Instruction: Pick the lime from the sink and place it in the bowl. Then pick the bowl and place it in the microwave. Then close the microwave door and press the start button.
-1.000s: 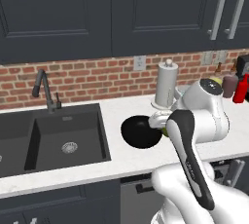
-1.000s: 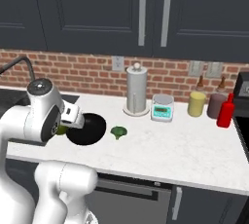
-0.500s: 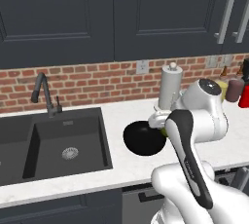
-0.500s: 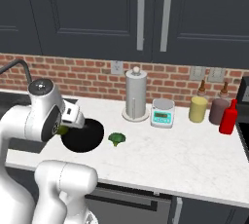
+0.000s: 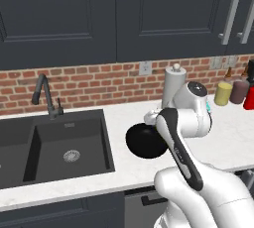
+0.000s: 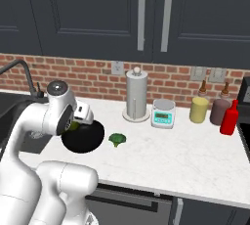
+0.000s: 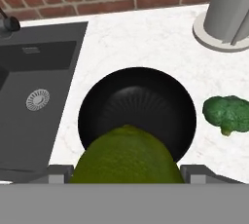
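Carrying the lime, clamped between the fingers directly above the bowl on the bench beside the sink; next, probably lowering and releasing into it.

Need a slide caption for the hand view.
Tool holding the lime above the black bowl, sink alongside.

Dark panelled upper cabinets with straight silver handles. Red brick backsplash carrying pale outlets. White marble counter. Even, shadowless light.
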Available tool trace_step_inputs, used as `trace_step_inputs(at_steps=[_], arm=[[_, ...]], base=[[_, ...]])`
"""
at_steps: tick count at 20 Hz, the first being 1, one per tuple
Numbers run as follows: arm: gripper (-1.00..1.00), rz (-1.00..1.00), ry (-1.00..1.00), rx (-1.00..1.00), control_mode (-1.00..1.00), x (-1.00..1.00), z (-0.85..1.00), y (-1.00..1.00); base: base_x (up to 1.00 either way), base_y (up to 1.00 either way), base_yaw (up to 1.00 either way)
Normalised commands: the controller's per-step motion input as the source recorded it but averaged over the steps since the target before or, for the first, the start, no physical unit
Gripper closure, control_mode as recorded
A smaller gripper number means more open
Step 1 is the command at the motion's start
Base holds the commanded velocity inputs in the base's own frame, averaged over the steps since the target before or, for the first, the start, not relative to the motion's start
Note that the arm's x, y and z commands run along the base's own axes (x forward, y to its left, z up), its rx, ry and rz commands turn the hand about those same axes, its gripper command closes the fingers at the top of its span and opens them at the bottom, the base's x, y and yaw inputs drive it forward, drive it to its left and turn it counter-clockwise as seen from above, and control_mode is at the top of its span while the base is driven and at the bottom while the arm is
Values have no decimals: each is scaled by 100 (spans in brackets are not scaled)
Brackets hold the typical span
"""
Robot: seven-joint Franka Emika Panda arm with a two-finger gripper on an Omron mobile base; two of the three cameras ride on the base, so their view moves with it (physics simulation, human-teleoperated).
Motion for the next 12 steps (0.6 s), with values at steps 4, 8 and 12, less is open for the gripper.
trace_step_inputs(at_steps=[4, 8, 12], arm=[[100, 0, 1, 0, -100, 55, -42, 0], [100, 0, 0, -2, -100, 36, -48, 0], [100, 0, 0, -2, -100, 45, -43, 0]], base=[[0, 0, 0], [0, 0, 0], [0, 0, 0]])
